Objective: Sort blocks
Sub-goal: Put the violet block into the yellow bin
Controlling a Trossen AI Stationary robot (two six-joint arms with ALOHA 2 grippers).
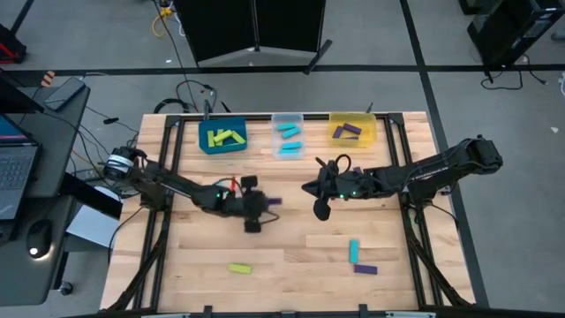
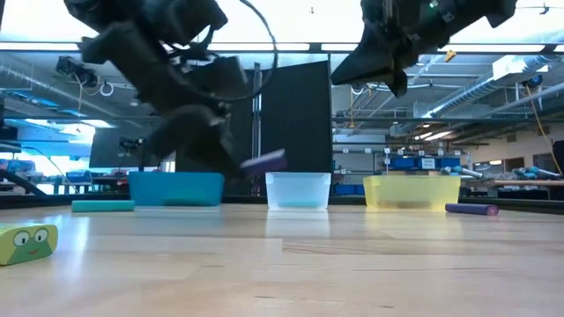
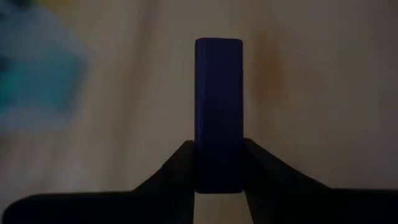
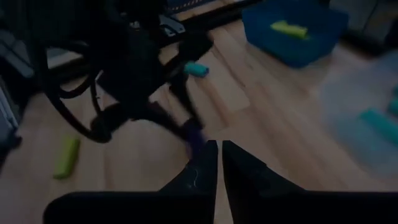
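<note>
A purple block (image 3: 217, 93) is held clear of the table by my left gripper (image 3: 217, 149), which is shut on it left of the table's middle (image 1: 263, 205). My right gripper (image 1: 320, 205) hangs above the table's middle, right of the left one, its fingers (image 4: 219, 155) shut with nothing between them. On the near part of the table lie a lime block (image 1: 240, 268), a cyan block (image 1: 354, 251) and another purple block (image 1: 365, 269), each flat on the wood. My left gripper pinches the purple block's near end (image 3: 217, 177) between its two fingers, one on each long side. The fingers slant down from the table's left and lie along the block. The block sticks out past the fingertips and hangs clear of the table (image 2: 264, 161).
Three bins stand in a row at the far edge: a blue one (image 1: 222, 137) with lime blocks, a clear one (image 1: 288, 137) with cyan blocks, a yellow one (image 1: 353, 131) with purple blocks. Bare wood lies between the bins and the grippers.
</note>
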